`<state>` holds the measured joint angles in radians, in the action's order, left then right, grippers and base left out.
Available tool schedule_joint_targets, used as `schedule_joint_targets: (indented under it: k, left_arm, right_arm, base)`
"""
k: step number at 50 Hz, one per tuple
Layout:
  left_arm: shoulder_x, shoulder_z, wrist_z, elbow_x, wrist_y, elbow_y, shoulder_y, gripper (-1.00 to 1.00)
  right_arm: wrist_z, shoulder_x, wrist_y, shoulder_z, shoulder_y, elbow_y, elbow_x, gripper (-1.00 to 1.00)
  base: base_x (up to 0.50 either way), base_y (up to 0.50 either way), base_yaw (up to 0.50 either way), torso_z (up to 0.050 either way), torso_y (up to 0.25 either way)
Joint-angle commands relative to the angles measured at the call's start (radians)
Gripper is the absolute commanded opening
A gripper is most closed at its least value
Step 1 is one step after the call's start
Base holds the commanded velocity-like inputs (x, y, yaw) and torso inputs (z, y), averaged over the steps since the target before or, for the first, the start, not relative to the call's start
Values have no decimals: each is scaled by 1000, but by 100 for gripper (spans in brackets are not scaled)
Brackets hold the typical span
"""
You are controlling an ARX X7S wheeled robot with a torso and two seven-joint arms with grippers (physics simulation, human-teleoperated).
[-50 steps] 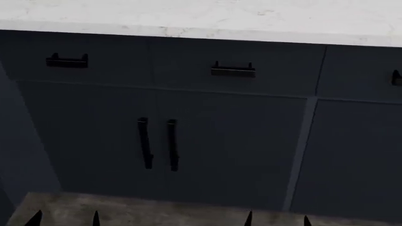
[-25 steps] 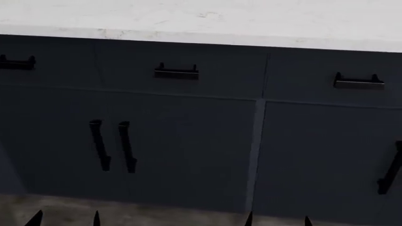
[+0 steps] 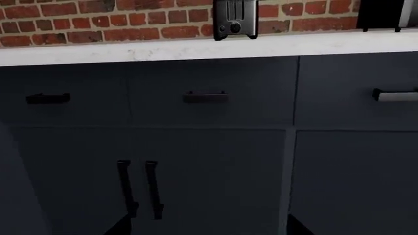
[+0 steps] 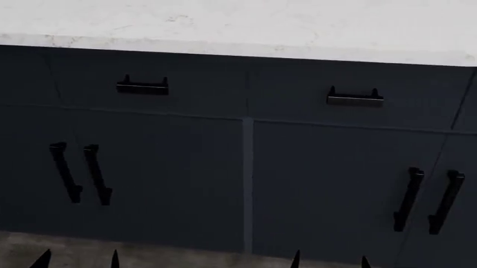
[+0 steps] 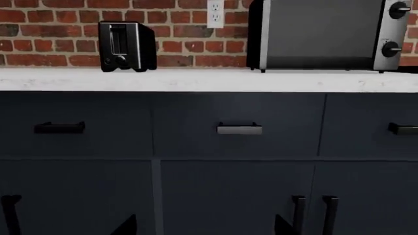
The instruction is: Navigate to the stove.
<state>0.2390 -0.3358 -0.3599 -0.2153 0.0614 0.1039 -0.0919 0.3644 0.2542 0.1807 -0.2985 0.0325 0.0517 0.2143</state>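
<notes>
The stove is out of view in every frame. I face dark blue-grey cabinets (image 4: 179,167) with short black handles under a white countertop (image 4: 238,25). Only the fingertips of my left gripper (image 4: 79,261) show at the head view's lower edge; they stand apart with nothing between them. My right gripper (image 4: 329,262) shows the same way, open and empty. In the left wrist view the left gripper (image 3: 207,230) points at the cabinet doors (image 3: 209,181). In the right wrist view the right gripper (image 5: 205,230) does too.
A black toaster (image 5: 126,46) stands on the counter against a red brick wall (image 5: 52,29); it also shows in the left wrist view (image 3: 235,19). A silver-and-black toaster oven (image 5: 323,34) stands beside it, to the right of a wall outlet (image 5: 216,7). A strip of grey floor (image 4: 149,254) lies below the cabinets.
The cabinets and their handles have slid leftward across the head view, and a second pair of door handles has come in at the right. The gripper tips hold the same place.
</notes>
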Motion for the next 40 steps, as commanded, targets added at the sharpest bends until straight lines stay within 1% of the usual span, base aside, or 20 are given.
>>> schedule_joint_targets:
  k: [1, 40]
  left_arm:
    - [2, -4, -3, -3, 2, 2, -1, 100]
    - [10, -18, -13, -10, 4, 2, -5, 100]
  right_arm:
    - [4, 3, 7, -4, -2, -2, 0, 100]
    - [13, 15, 10, -17, 0, -2, 7, 100]
  base:
    - [-491, -38, 0, 0, 0]
    - [-496, -39, 0, 0, 0]
